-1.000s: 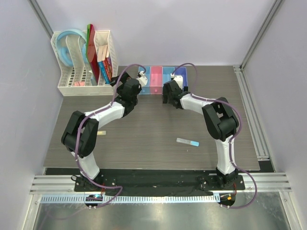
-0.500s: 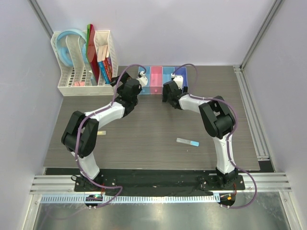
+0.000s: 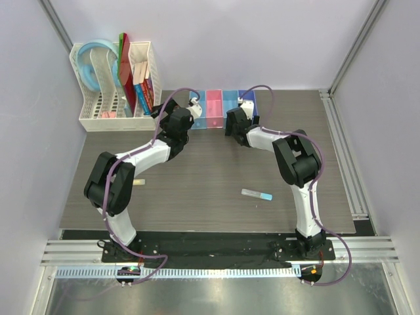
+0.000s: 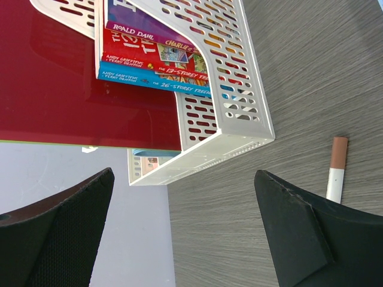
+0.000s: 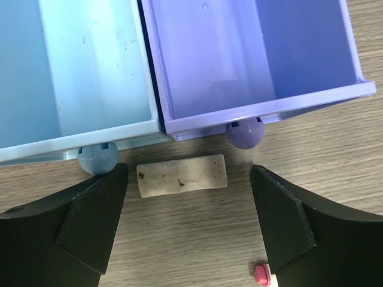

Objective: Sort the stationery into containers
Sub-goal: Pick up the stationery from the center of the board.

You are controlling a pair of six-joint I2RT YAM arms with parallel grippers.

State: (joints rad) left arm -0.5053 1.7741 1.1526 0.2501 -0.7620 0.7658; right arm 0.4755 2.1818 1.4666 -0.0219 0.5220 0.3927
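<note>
The containers stand in a row at the table's far middle. In the right wrist view a light-blue bin and a violet-blue bin show inside. A cream, speckled tan piece lies flat on the table just in front of these two. My right gripper is open, one finger on each side of the piece without touching it. My left gripper is open and holds nothing, raised beside the white rack. A grey stick with a light-blue tip lies at the table's near right.
The white mesh rack with books and a red folder stands at the back left; its corner is close to the left gripper. A thin white stick with a brown end lies near it. A small pink bit lies by the right finger.
My right gripper has moved a little toward the bins and its jaws have narrowed slightly. The left arm has not moved.
</note>
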